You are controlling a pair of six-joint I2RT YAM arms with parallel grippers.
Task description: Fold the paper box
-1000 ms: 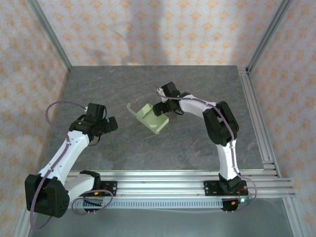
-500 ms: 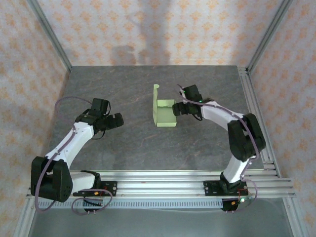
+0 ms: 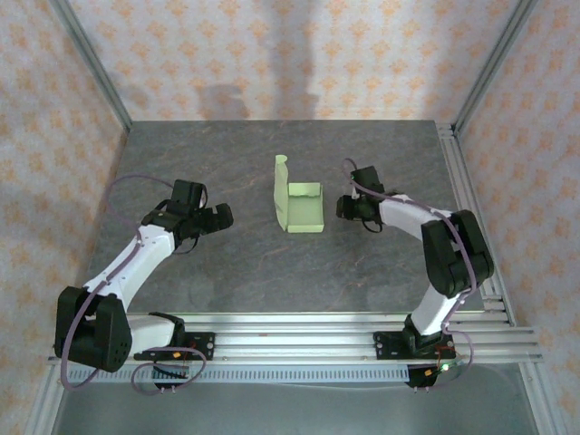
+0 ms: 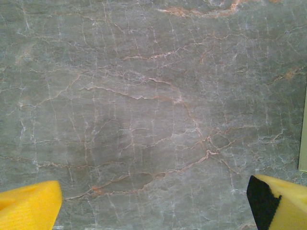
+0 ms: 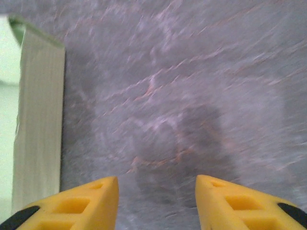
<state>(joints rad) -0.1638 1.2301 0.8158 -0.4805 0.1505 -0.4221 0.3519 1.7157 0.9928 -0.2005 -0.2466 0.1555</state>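
Note:
The paper box (image 3: 300, 207) lies half-folded in the middle of the table, pale green, with a tall flap standing along its left side and low walls round a square base. Just right of it, a small gap away, my right gripper (image 3: 347, 209) is open. In the right wrist view its yellow fingers (image 5: 86, 201) stand apart over bare table, with the box wall (image 5: 39, 115) off to the left. My left gripper (image 3: 218, 217) is open to the left of the box. Its yellow fingertips (image 4: 29, 206) are spread wide, and a sliver of the box (image 4: 303, 139) shows at the right edge.
The table (image 3: 227, 263) is grey marbled stone. An aluminium rail (image 3: 471, 217) runs down the right side and more rails (image 3: 299, 331) cross the near edge by the arm bases. Patterned walls close in the back and both sides.
The box slid right and turned square to the table. My right gripper let go, drew back to the right and its jaws narrowed. The left gripper moved a little toward the box.

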